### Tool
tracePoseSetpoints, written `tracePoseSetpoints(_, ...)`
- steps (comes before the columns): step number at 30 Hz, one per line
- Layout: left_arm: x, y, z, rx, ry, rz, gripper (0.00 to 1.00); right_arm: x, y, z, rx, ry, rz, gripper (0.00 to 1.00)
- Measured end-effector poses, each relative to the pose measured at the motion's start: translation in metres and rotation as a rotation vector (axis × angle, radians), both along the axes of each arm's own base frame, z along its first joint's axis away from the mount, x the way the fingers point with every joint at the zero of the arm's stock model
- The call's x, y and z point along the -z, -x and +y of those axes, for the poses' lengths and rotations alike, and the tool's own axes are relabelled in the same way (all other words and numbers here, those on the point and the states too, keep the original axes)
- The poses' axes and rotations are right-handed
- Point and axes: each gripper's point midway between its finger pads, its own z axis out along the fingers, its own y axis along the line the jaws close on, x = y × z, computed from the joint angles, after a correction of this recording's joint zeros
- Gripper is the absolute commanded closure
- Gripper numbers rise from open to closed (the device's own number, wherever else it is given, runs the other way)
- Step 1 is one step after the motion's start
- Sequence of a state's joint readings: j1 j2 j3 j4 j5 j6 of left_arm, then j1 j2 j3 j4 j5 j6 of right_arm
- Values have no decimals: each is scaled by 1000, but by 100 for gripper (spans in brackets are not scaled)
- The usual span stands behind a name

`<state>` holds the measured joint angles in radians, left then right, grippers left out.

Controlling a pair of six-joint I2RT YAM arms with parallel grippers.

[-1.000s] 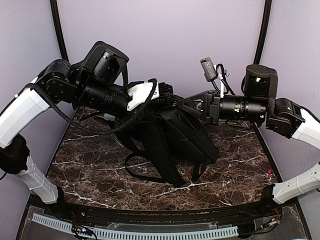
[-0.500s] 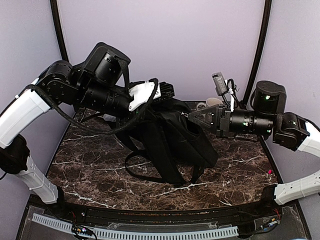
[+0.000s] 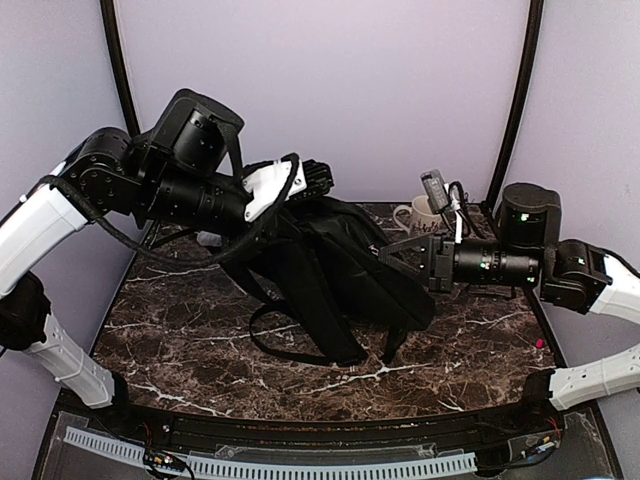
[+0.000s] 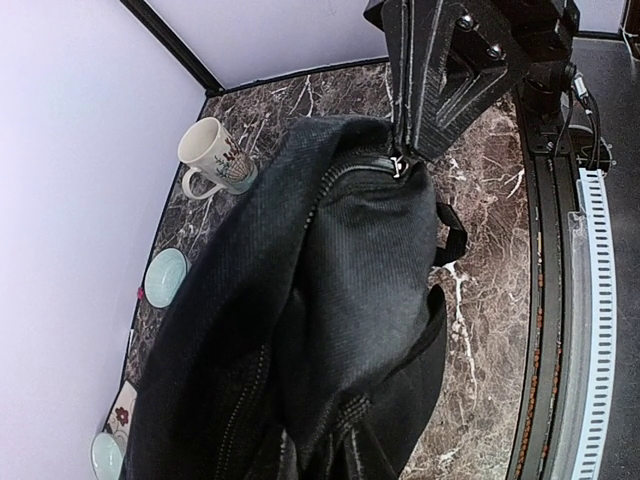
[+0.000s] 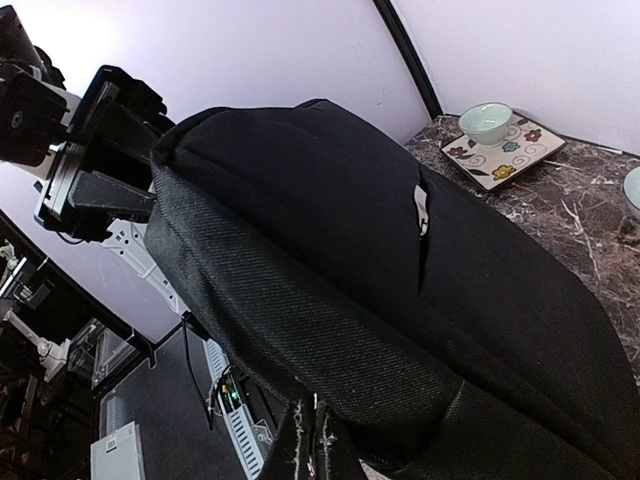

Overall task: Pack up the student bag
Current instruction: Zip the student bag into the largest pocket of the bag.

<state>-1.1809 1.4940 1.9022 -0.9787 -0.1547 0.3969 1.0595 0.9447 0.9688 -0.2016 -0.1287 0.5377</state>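
The student bag (image 3: 345, 270), black fabric with loose straps, is held up off the marble table between both arms. My left gripper (image 3: 316, 180) is shut on its top edge at the back; in the left wrist view those fingers show at the bottom edge. My right gripper (image 3: 393, 250) is shut on the bag's right side. In the left wrist view its fingertips (image 4: 405, 150) pinch the fabric at the zipper pull (image 4: 399, 168). In the right wrist view the bag (image 5: 330, 270) fills the frame, with the right gripper (image 5: 322, 440) pinched on its edge.
A white patterned mug (image 3: 420, 215) stands at the back right, also in the left wrist view (image 4: 213, 155). A pale green bowl (image 4: 165, 276) sits on the table. A small bowl (image 5: 486, 122) rests on a floral square plate (image 5: 515, 150). The bag's straps (image 3: 270, 335) trail over the table's middle.
My right arm has dropped lower, still pinching the bag's right side, and the mug behind it has come into view. My left arm has shifted slightly left with the bag's top.
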Motion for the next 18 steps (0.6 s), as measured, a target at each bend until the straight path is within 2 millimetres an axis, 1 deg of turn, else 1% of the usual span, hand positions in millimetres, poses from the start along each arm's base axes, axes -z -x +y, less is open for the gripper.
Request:
tracePoseSetpoints(3, 2, 1, 3, -4, 9, 4, 100, 2, -3, 3, 9, 4, 4, 100)
tracePoseSetpoints(5, 2, 2, 5, -8, 15, 7, 100, 4, -7, 7, 16, 14, 7, 88)
tracePoseSetpoints(7, 3, 3, 6, -11, 19, 9, 100, 5, -11, 9, 32, 24, 15, 71)
tracePoseSetpoints(9, 4, 3, 8, -16, 30, 11, 100, 8, -17, 10, 60, 46, 21, 56)
tracePoseSetpoints(11, 6, 4, 10, -20, 36, 14, 100, 9, -21, 10, 80, 64, 19, 46)
tracePoseSetpoints(13, 7, 4, 10, -25, 44, 18, 100, 8, -24, 7, 102, 74, 16, 40)
tracePoseSetpoints(18, 14, 7, 18, -36, 51, 33, 100, 13, -34, -8, 185, 113, 14, 31)
